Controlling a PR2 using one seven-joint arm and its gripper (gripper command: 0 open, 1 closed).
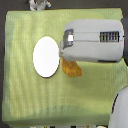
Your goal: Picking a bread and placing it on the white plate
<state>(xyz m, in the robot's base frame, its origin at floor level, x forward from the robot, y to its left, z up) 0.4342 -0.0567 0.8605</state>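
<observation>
One view only: the exterior view, looking straight down; I log from that alone.

Bench (20,100): covered by a yellow-green cloth (30,40) that fills most of the picture; I see dark borders along the exterior view's left edge and along the top.

Arm (95,42): a large grey housing reaching in from the exterior view's right, lying across the upper right of the cloth. It carries a dark vented panel near its right end and a small bright patch at its left end.

Robot body (120,112): a pale rounded form at the lower right corner of the view, partly cut off by the frame.

White plate (45,56): plain oval, long axis running up and down the picture, resting flat on the cloth to the left of the arm housing. I see nothing on it.

Bread (71,67): golden-orange piece lying on the cloth just beside the plate's right rim and off it, whether the two touch I cannot tell. Its upper part is hidden under the housing; its lower part sticks out below it.

Gripper: hidden beneath the housing from this angle; I cannot tell whether its fingers are apart, together or clamped on the bread.

Small object (39,4): a pale and dark thing at the top edge beyond the cloth, too blurred for me to name.
</observation>
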